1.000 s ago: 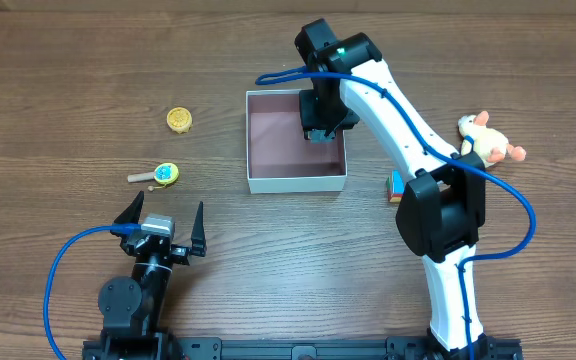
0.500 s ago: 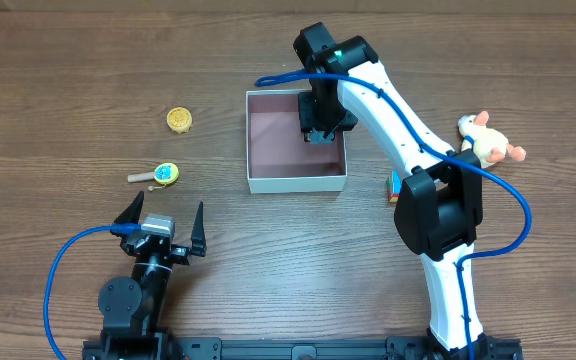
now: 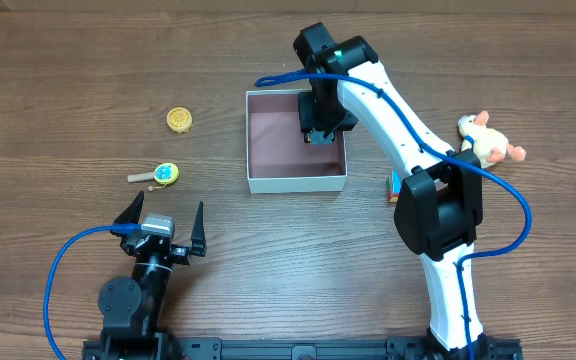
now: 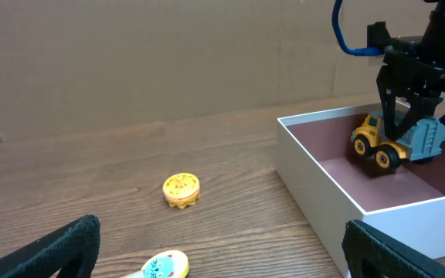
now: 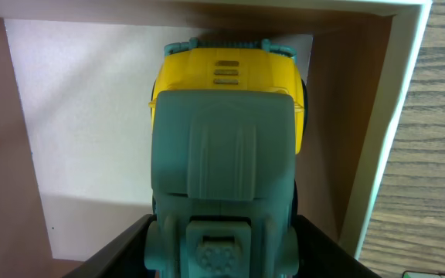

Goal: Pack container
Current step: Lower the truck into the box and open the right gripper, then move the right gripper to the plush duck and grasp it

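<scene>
The container (image 3: 296, 183) is a square white-walled box with a maroon inside at the table's middle; it also shows in the left wrist view (image 4: 315, 177) and the right wrist view (image 5: 385, 123). My right gripper (image 3: 320, 125) reaches down into its far right corner, shut on a toy truck (image 5: 222, 154) with a yellow cab and a grey-teal bed. In the left wrist view the truck (image 4: 377, 143) sits low at the container's floor with the right gripper (image 4: 408, 123) astride it. My left gripper (image 3: 163, 218) is open and empty near the front left edge.
A yellow round toy (image 3: 178, 120) and a small paddle toy with a blue face (image 3: 160, 174) lie left of the container. A plush animal (image 3: 488, 138) and a coloured block (image 3: 396, 186) lie to its right, by the right arm.
My right gripper with the truck barely moved, then held still. The left arm has not moved.
</scene>
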Available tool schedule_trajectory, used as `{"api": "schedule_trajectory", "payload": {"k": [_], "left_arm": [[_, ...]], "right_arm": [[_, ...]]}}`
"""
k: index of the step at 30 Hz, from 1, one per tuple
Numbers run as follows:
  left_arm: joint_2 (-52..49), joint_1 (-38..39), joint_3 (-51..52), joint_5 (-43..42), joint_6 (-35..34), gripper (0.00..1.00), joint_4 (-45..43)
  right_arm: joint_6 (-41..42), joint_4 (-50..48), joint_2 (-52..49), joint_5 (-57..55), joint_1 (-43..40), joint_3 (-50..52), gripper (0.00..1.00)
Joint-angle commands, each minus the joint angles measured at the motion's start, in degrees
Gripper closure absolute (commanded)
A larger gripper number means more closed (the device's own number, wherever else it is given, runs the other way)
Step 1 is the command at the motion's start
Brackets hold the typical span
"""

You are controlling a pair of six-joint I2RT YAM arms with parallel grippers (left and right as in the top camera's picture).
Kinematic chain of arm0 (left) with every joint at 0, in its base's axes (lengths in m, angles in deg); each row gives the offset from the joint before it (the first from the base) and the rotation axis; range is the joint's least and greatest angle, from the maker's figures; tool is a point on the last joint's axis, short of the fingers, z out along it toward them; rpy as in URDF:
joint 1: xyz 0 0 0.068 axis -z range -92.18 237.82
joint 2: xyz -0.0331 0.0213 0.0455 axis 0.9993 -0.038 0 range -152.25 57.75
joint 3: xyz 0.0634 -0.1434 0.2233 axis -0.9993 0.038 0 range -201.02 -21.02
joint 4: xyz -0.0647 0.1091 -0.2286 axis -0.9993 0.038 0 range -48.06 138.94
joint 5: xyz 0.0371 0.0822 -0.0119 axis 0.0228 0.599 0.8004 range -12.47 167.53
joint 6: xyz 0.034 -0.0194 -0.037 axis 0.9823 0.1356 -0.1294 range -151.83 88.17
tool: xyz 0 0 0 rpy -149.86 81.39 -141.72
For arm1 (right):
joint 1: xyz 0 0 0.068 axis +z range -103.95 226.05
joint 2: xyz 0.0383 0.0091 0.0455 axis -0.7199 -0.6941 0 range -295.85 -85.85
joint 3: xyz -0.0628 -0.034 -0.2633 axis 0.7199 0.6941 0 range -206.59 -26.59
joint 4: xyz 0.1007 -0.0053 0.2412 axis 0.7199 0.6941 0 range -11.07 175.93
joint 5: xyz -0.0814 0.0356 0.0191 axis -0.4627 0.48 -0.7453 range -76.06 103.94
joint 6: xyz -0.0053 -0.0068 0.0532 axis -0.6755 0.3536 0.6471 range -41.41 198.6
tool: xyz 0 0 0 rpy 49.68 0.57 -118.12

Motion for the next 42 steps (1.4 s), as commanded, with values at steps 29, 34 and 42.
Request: {"api": "schedule_trajectory", "payload": {"k": [29, 34, 42], "left_arm": [[0.4, -0.2, 0.2, 0.2, -0.8, 0.0, 0.0], [0.4, -0.2, 0.2, 0.2, -0.8, 0.0, 0.0], [0.4, -0.2, 0.2, 0.2, -0.8, 0.0, 0.0]], "right_arm": [[-1.7, 13.3, 1.4, -1.5, -4.3, -28.7, 0.08], [-6.1, 21.4, 2.3, -6.8, -12.6, -39.2, 0.0], [-9.5, 21.4, 3.5, -1.0, -29.9, -33.4, 0.0]]}}
